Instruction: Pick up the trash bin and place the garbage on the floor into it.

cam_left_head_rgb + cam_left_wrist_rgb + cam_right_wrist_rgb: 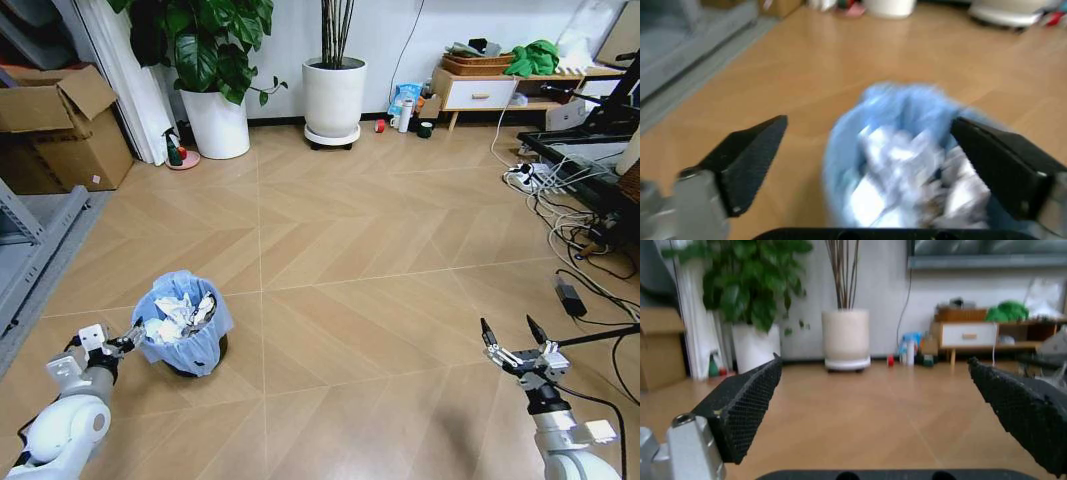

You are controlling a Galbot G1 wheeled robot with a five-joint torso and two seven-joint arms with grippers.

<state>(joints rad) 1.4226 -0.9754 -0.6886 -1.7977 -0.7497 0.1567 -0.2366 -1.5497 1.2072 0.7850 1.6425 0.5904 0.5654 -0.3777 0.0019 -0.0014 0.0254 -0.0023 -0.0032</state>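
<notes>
Crinkly light-blue plastic lines the small dark trash bin (183,325), which stands upright on the herringbone wooden floor (360,250) at the near left. The left hand (128,342) is seen spread open just beside the bin's left rim, and in the left wrist view the bin (907,160) lies straight ahead between its two black fingers (747,160). The bin is already heaped with crumpled white paper (180,315). The right hand (512,342) is held open well apart, low on the far right, over bare planks. The left arm is judged clearly the nearer one for the lift.
</notes>
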